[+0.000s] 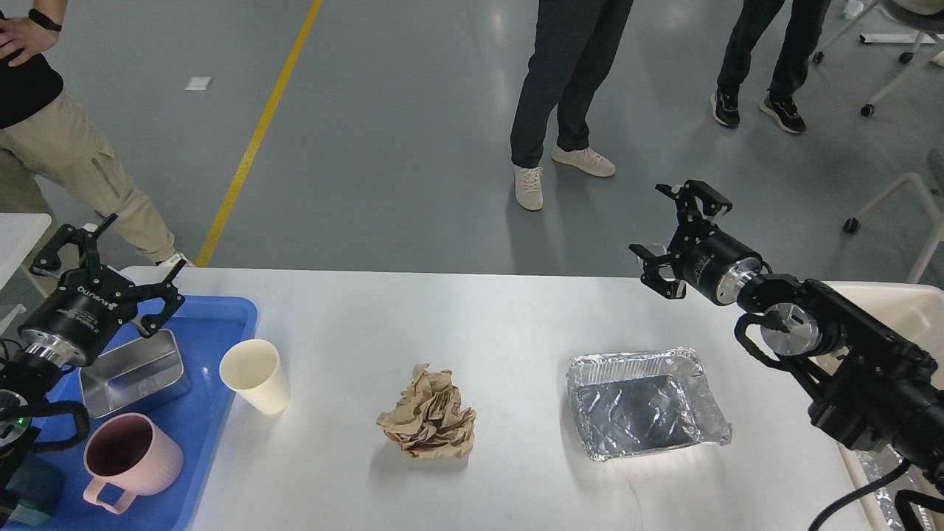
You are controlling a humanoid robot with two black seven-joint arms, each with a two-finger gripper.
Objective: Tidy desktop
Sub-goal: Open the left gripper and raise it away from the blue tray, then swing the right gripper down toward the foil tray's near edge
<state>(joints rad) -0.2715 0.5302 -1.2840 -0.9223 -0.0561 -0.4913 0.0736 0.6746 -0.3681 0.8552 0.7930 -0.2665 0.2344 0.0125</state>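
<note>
The white desktop [479, 310] carries a crumpled brown paper ball [429, 415] near its middle. A cream paper cup [255, 375] stands upright to the left of the ball, and an empty foil tray [643, 403] lies to the right. My left gripper [110, 269] hangs open over the far edge of the blue tray [214, 324], with nothing between its fingers. Above the table's far right edge, beyond the foil tray, my right gripper [678, 236] is open and empty.
The blue tray holds a steel box [133, 372], a pink mug [129, 461] and a dark green item [29, 490]. A beige bin [896, 310] sits at the right behind my right arm. Three people stand on the grey floor beyond the table.
</note>
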